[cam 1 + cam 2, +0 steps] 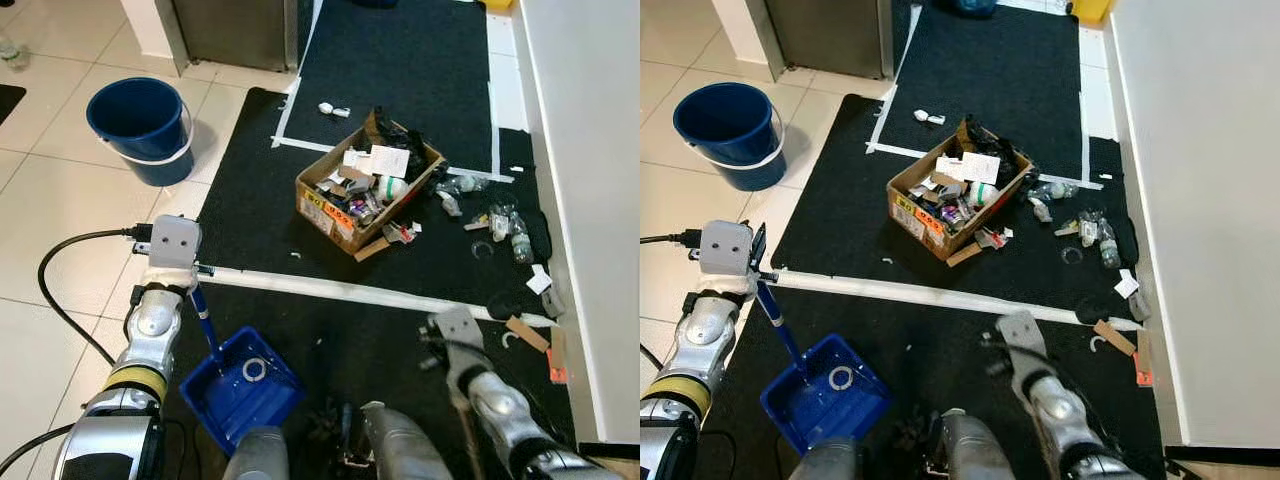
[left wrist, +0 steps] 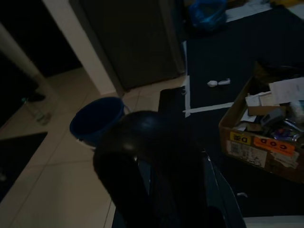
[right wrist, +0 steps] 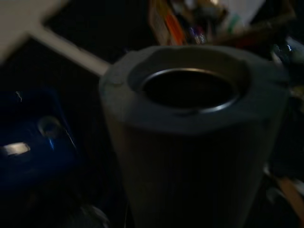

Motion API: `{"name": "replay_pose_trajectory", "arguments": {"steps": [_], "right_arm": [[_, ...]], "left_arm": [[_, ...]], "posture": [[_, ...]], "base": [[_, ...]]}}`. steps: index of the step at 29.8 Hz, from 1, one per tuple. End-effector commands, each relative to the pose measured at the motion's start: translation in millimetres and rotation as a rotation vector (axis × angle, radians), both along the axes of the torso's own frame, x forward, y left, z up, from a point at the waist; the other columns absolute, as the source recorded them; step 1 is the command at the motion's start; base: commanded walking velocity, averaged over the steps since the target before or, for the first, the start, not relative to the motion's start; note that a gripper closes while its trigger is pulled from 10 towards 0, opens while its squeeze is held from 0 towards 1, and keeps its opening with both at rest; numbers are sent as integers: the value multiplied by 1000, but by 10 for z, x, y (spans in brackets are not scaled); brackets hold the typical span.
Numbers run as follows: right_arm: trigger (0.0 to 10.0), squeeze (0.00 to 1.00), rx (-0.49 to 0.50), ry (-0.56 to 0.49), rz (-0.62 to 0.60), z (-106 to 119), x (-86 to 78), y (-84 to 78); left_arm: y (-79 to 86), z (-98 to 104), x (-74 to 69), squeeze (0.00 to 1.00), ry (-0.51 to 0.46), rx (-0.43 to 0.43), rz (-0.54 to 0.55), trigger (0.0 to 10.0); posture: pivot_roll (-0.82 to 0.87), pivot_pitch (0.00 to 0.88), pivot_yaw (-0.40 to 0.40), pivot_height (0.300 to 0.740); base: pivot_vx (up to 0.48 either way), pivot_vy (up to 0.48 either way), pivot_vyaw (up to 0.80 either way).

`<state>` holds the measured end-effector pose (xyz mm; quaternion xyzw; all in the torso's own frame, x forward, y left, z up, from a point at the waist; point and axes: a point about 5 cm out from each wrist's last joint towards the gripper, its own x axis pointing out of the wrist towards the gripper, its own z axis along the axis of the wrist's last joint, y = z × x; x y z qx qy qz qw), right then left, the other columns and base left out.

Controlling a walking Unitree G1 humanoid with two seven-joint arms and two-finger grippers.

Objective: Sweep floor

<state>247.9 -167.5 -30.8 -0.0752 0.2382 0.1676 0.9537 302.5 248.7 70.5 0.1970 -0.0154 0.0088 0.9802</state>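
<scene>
- The left gripper is clamped on the blue dustpan's handle, pan resting near the black mat's near edge.
- The right gripper grips a grey broom handle.
- Best approach: sweep the loose litter by the mat's right edge toward the pan, skirting the cardboard box.

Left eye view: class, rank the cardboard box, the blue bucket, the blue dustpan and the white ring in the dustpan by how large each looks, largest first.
1. Cardboard box
2. Blue bucket and blue dustpan: about alike, and the dustpan is nearer the camera, so unranked.
3. White ring
</scene>
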Motion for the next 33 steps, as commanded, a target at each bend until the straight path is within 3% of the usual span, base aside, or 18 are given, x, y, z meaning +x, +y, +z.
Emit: {"name": "replay_pose_trajectory", "arguments": {"steps": [1, 8, 10, 15, 19, 23, 28, 33], "right_arm": [[10000, 0, 77, -57, -29, 111, 111, 9], [10000, 0, 273, -209, -7, 440, 406, 259], [10000, 0, 345, -282, -4, 603, 523, 369], [10000, 0, 399, -340, -5, 745, 623, 441], [10000, 0, 479, -377, 33, 895, 708, 619], [10000, 0, 583, -368, 38, 969, 740, 792], [10000, 0, 653, -334, 27, 977, 751, 873], [10000, 0, 744, -207, -9, 894, 751, 944]], "left_arm": [[4, -31, -40, 0, 11, 53, -18, 10000], [-10, 35, 7, 0, -23, 61, -8, 10000], [40, 145, 47, 0, -75, 63, 18, 10000], [108, 263, 83, 0, -128, 63, 57, 10000], [90, 330, 99, 0, -171, 84, 61, 10000], [56, 328, 108, 0, -175, 78, 59, 10000], [15, 306, 108, 0, -174, 69, 54, 10000], [-34, 270, 111, 0, -164, 61, 48, 10000]], "posture": [[116, 153, -83, 740], [115, 146, -85, 740], [115, 143, -84, 740], [121, 139, -85, 740], [124, 146, -86, 740], [118, 153, -90, 740], [114, 157, -92, 740], [111, 158, -93, 740]], "base": [[0, 0, 0], [0, 0, 0], [0, 0, 0], [0, 0, 0], [0, 0, 0], [0, 0, 0], [0, 0, 0], [0, 0, 0]]}}
